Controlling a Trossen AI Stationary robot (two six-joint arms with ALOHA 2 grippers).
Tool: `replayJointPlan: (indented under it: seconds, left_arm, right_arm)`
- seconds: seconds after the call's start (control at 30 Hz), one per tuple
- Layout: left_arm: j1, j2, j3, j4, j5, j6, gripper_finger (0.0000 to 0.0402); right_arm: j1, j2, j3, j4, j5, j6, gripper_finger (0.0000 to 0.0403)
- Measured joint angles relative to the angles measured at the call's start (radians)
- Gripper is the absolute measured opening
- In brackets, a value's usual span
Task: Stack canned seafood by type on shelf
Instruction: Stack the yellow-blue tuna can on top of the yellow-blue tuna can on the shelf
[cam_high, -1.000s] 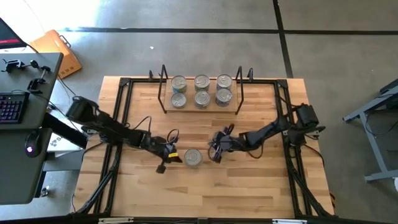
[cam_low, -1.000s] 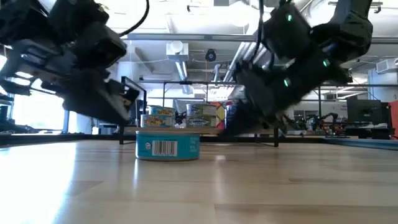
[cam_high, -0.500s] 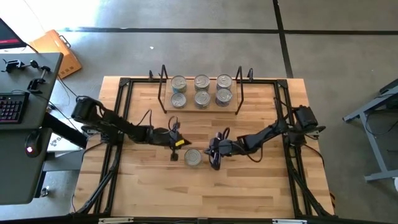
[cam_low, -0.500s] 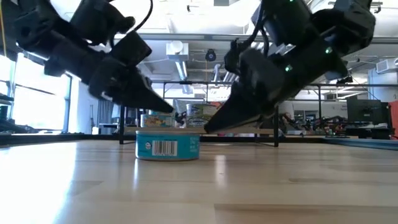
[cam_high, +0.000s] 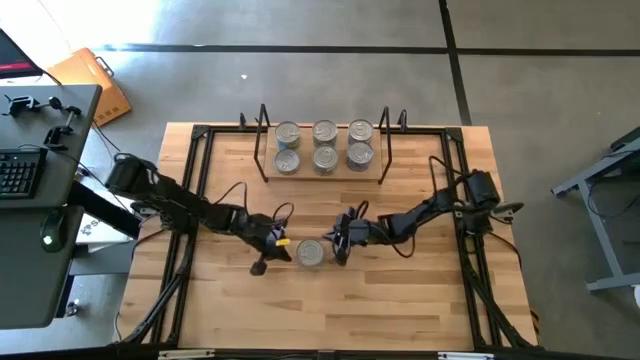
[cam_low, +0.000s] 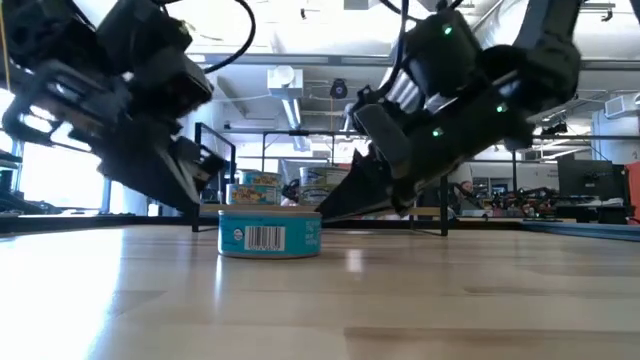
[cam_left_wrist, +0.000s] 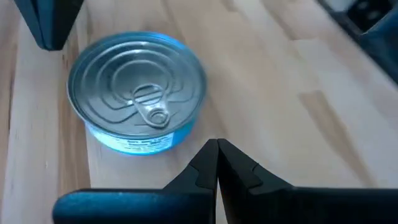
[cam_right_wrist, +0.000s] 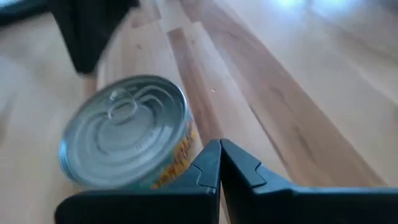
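Observation:
One tin (cam_high: 310, 253) with a silver pull-tab top and a blue label stands alone on its base mid-table; it also shows in the low view (cam_low: 268, 233) and in both wrist views (cam_left_wrist: 137, 90) (cam_right_wrist: 124, 130). My left gripper (cam_high: 280, 248) (cam_left_wrist: 217, 155) is shut and hovers just left of it, clear of it. My right gripper (cam_high: 331, 249) (cam_right_wrist: 220, 155) is shut, its tips at the tin's right rim. Several silver-topped tins (cam_high: 323, 145) stand on the shelf (cam_high: 262, 150) at the far edge. My right gripper's shut fingertips (cam_low: 325, 210) slant down from the table's right to the tin's upper right rim (cam_right_wrist: 191, 134). I cannot tell whether they touch it. The tin stands flat on the table.
The black metal frame (cam_high: 195, 190) runs along the tabletop's edges. Bare wood (cam_high: 330, 310) lies between the tin and the near edge. A desk with a keyboard (cam_high: 20, 170) stands off the table's left side.
My left gripper swung in toward the tin with its fingers tipped down at it, then drew back toward the table's left and near edge. My right gripper moved left, up to the tin's right rim. The tin has stayed in place.

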Motion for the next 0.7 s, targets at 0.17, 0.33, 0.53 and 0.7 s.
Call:
replayJointPlan:
  seconds: [0.17,0.33,0.53,0.7]
  left_arm:
    - [0.006,0.120,0.000,0.166,-0.150,-0.030,0.0000]
    - [0.045,0.132,-0.004,0.177,-0.271,-0.062,0.0000]
    - [0.065,-0.015,0.001,0.034,-0.657,-0.081,0.0000]
    - [0.043,-0.170,0.001,-0.132,-0.663,-0.047,0.0000]
  right_arm:
    - [-0.044,0.055,0.010,0.102,-0.140,-0.007,0.0000]
    - [-0.049,0.054,0.031,0.050,-0.187,-0.073,0.0000]
    - [-0.034,0.008,0.041,0.008,-0.175,0.000,0.0000]
    - [-0.016,0.008,0.040,0.008,-0.165,0.001,0.0000]
